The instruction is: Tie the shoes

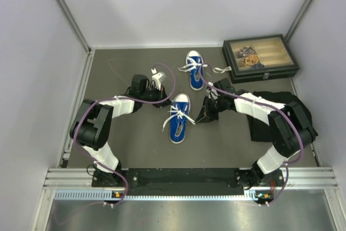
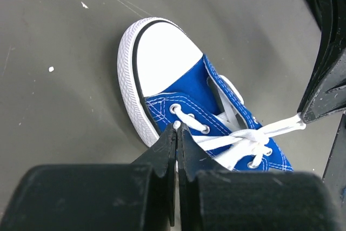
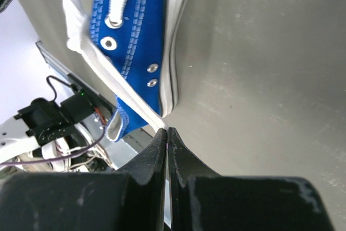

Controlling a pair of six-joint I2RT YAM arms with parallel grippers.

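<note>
Two blue shoes with white laces lie on the grey table. The near shoe (image 1: 179,118) (image 2: 178,79) (image 3: 135,36) sits between my grippers, and the far shoe (image 1: 195,70) lies beyond it. At the near shoe's left side my left gripper (image 1: 165,104) (image 2: 177,126) is shut on one lace end. My right gripper (image 1: 203,117) (image 3: 166,131) is shut on the other lace end at the shoe's right side, and that lace runs taut. The laces cross in a tangle (image 2: 254,140) over the tongue.
A dark glass-lidded box (image 1: 259,58) stands at the back right. A black cloth (image 1: 275,113) lies under the right arm. White walls close in the left, back and right sides, and a metal rail (image 1: 189,179) runs along the near edge.
</note>
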